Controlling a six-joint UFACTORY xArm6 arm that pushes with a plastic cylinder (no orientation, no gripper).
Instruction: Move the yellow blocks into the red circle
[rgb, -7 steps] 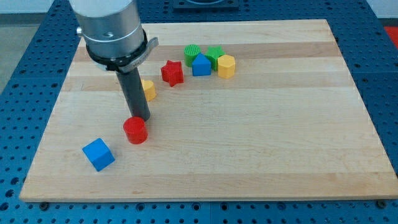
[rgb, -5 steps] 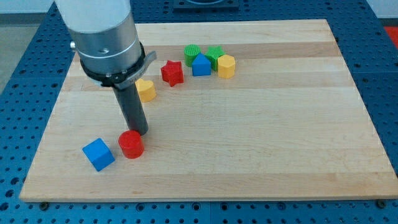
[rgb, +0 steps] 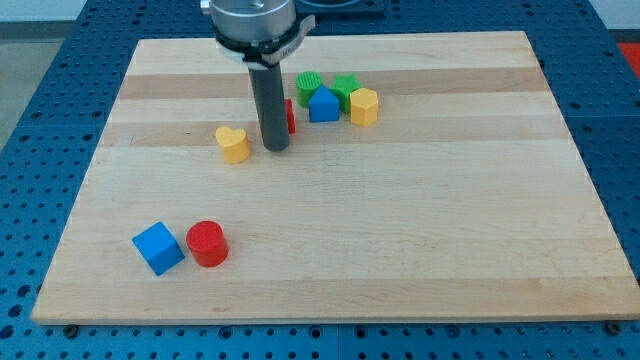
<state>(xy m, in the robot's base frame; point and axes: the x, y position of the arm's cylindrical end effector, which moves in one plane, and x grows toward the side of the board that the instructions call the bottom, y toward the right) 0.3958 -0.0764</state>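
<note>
Camera view shows my tip (rgb: 277, 148), a bare rod holding nothing, just right of the yellow heart-shaped block (rgb: 233, 144). Both it and the yellow hexagonal block (rgb: 364, 105) sit far from the red round block (rgb: 207, 243); nothing delivered.

A pale wooden surface (rgb: 420, 250) with lengthwise grain bands lies on a blue perforated base (rgb: 30, 150) dotted with regular holes, visible on every side. Lighting is even and soft.
</note>
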